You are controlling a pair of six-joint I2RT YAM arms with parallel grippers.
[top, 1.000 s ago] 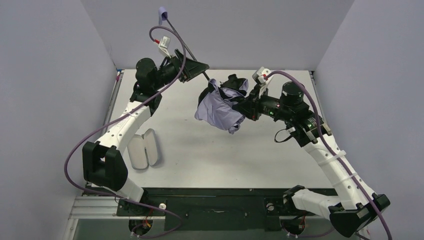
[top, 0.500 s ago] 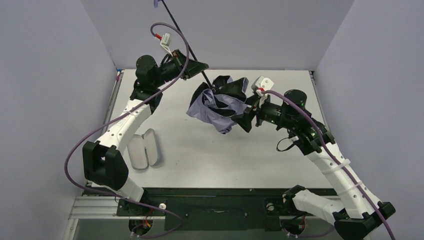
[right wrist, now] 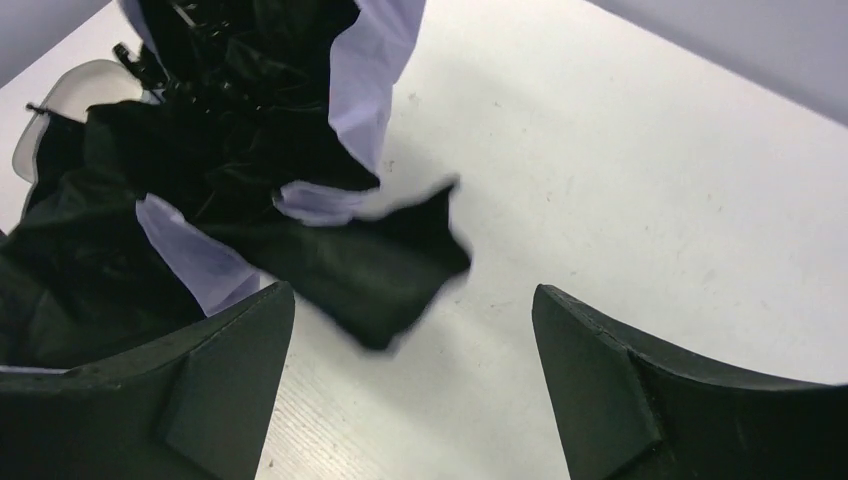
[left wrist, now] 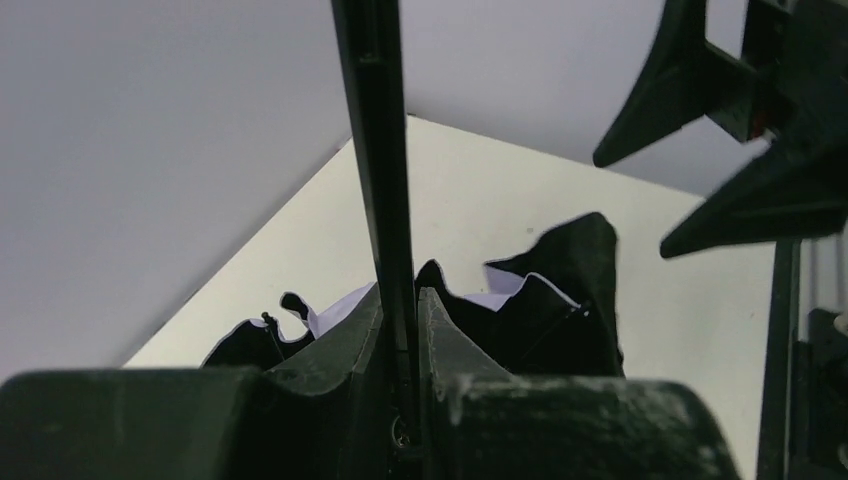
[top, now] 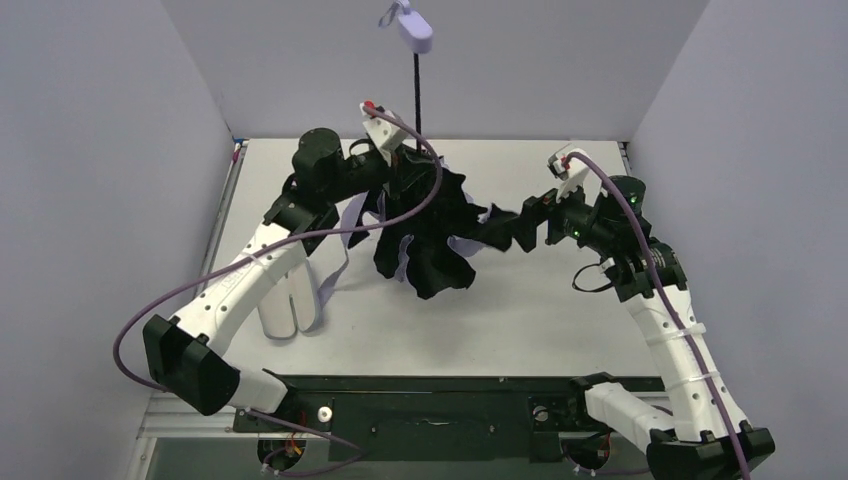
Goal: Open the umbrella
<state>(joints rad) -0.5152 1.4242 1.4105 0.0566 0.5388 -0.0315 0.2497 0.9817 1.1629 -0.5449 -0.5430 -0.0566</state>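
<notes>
The left pincer [left wrist: 405,345] is pressed together on the thin black shaft [left wrist: 378,150] of the umbrella [top: 425,240], just above the cloth [top: 430,265]. In the top view the shaft runs from this pincer toward 12 o'clock. The small lavender handle [top: 414,30] sits at its far end. The cloth hangs in a floppy bunch toward 6 o'clock from the pincer, over the middle of the counter [top: 560,320]. Mostly the black side shows, with bits of lavender peeking out. It is not spread yet.

The right pincer [right wrist: 412,300] is spread wide and holds nothing. It sits at 3 o'clock from the cloth. A black flap [right wrist: 390,270] reaches toward it, and I cannot tell if they touch.

I think the umbrella is light. The cloth looks soft and slippery, so it would slide out of a grip, or it might rip if pulled hard. The shaft looks stiff but thin, so it could bend. The best places to hold are the shaft and the handle, not the cloth.
</notes>
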